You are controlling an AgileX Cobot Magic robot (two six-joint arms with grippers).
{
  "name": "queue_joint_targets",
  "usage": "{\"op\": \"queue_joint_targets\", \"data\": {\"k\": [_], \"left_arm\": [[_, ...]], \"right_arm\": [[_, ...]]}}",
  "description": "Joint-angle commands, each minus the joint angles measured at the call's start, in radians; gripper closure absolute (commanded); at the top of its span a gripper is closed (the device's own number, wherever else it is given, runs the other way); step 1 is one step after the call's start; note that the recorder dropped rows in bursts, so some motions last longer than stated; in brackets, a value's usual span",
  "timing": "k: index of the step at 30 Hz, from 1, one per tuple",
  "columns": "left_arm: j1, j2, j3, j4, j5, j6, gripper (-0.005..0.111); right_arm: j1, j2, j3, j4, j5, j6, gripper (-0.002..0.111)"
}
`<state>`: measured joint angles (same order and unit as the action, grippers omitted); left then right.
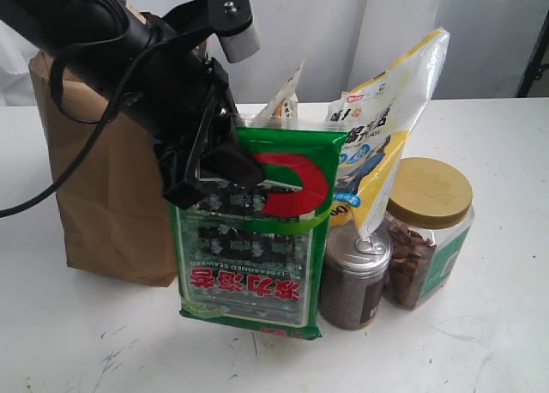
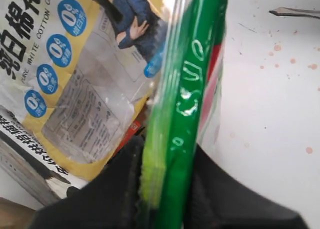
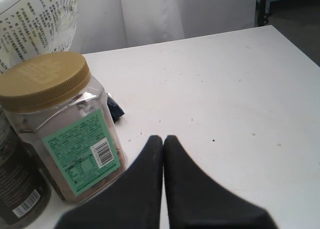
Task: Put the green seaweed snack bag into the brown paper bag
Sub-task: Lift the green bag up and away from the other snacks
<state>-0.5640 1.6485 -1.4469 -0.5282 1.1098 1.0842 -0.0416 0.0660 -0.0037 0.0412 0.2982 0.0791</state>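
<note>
The green seaweed snack bag (image 1: 253,238) hangs upright just above the table, its red swoosh and upside-down red characters facing the exterior view. My left gripper (image 1: 210,166) is shut on the packet's upper left edge; in the left wrist view the green packet (image 2: 185,104) runs edge-on between the two black fingers (image 2: 125,184). The brown paper bag (image 1: 103,196) stands directly left of the packet, behind my left arm, its mouth hidden by the arm. My right gripper (image 3: 164,139) is shut and empty, low over the table beside a jar; it does not show in the exterior view.
A yellow-and-white snack bag (image 1: 386,127) leans behind the green packet. To the right stand a dark metal-lidded can (image 1: 353,277) and a clear jar with a tan lid (image 1: 426,230), the same jar (image 3: 60,124) close to my right gripper. White curtain at the back.
</note>
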Motion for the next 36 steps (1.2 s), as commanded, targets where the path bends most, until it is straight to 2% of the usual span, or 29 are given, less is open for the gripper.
{"op": "queue_joint_targets", "data": {"k": [1,5,12,15,25,30,36], "left_arm": [[-0.059,-0.065,-0.007,0.036,-0.02,0.02,0.106],[-0.103,-0.087,-0.007,0.06,-0.095,-0.055,0.107],[-0.103,-0.097,-0.007,0.101,-0.112,-0.121,0.107],[-0.103,-0.121,-0.007,0.112,-0.093,-0.126,0.107],[-0.103,-0.292,-0.007,0.279,0.015,-0.277,0.107],[-0.103,-0.394,-0.007,0.379,0.015,-0.441,0.107],[-0.103,-0.517,-0.007,0.528,0.019,-0.755,0.107]], "right_arm": [[0.001,-0.005,0.004,0.001,-0.005,0.002,0.108],[0.001,-0.005,0.004,0.001,-0.005,0.002,0.108],[0.001,-0.005,0.004,0.001,-0.005,0.002,0.108],[0.001,-0.005,0.004,0.001,-0.005,0.002,0.108],[0.001,-0.005,0.004,0.001,-0.005,0.002,0.108],[0.001,-0.005,0.004,0.001,-0.005,0.002,0.108],[0.001,-0.005,0.004,0.001,-0.005,0.002,0.108]]}}
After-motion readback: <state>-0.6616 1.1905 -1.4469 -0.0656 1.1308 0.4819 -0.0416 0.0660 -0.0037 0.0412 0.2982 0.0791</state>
